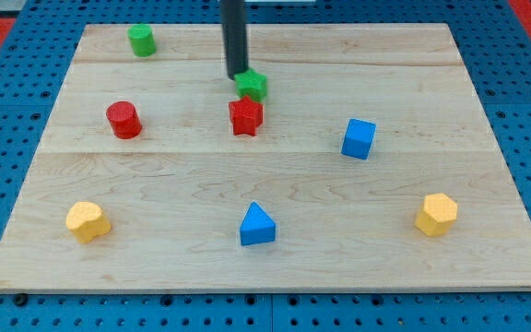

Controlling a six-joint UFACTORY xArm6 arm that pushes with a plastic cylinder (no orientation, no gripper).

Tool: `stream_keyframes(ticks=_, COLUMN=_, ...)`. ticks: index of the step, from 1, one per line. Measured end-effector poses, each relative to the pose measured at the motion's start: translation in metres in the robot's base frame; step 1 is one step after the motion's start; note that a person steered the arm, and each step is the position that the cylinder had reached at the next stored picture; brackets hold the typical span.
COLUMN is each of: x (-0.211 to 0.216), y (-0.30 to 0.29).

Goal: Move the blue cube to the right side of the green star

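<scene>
The blue cube sits right of the board's middle. The green star lies near the top centre, touching or nearly touching the red star just below it. My tip is at the green star's upper left edge, touching or almost touching it. The blue cube is well to the right of and below the green star, far from my tip.
A green cylinder is at the top left, a red cylinder at the left. A yellow block lies bottom left, a blue triangular block bottom centre, a yellow block bottom right. The wooden board rests on a blue pegboard.
</scene>
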State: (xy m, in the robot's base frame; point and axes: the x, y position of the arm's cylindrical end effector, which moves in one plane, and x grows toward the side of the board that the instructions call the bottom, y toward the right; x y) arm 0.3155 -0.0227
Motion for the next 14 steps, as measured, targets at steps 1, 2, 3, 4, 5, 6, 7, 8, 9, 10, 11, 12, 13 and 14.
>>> stream_keyframes(ticks=1, x=0.021, y=0.028)
stream_keyframes(ticks=2, x=0.018, y=-0.032)
stream_keyframes(ticks=3, x=0.014, y=-0.06)
stream_keyframes(ticks=4, x=0.065, y=-0.079)
stream_keyframes(ticks=5, x=0.129, y=-0.07)
stream_keyframes(ticks=6, x=0.174, y=0.017)
stream_keyframes(ticks=7, x=0.174, y=0.104)
stream_keyframes(ticks=8, x=0.158, y=0.108)
stream_keyframes(ticks=9, x=0.132, y=0.121)
stream_keyframes(ticks=10, x=0.12, y=0.13)
stream_keyframes(ticks=11, x=0.112, y=0.182)
stream_keyframes(ticks=12, x=0.091, y=0.217)
stream_keyframes(ticks=13, x=0.069, y=0.199)
stream_keyframes(ticks=14, x=0.063, y=0.183)
